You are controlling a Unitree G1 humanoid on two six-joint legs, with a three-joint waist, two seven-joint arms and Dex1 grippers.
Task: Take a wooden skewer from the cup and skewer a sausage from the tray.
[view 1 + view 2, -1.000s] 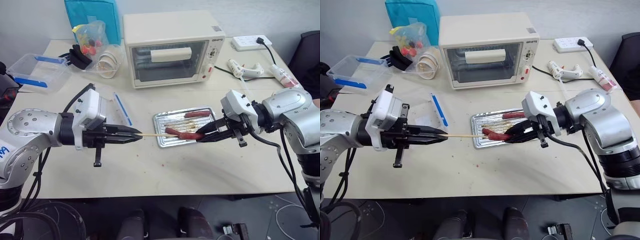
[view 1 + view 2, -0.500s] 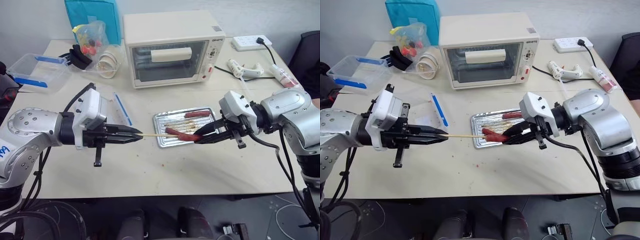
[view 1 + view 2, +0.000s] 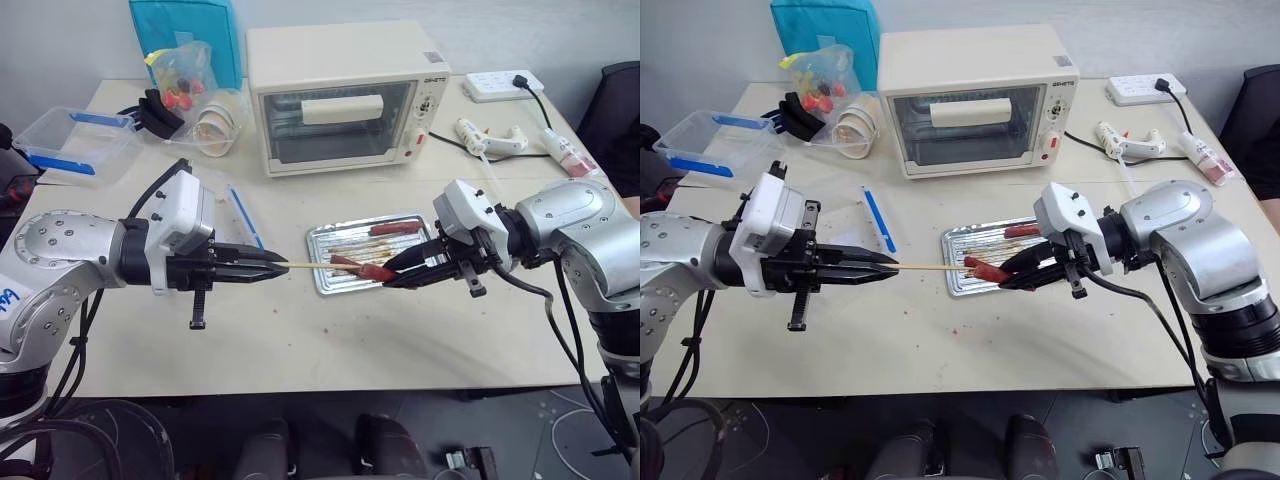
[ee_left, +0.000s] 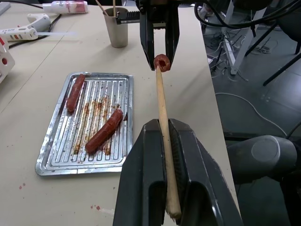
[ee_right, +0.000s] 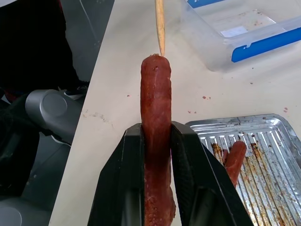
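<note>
Above the table [image 3: 300,340], we held our left gripper [image 3: 280,265] clamped on the wooden skewer [image 3: 312,265], its tip touching the end of the sausage [image 3: 362,270] that our right gripper [image 3: 392,277] gripped between its fingers. Both hung over the tray's [image 3: 322,280] front edge; two more sausages [image 4: 103,130] lay inside it. At twelve o'clock from the tray stood a toaster oven [image 3: 345,95]. Beyond the tray, the left wrist view showed the cup [image 4: 116,28] holding spare skewers.
</note>
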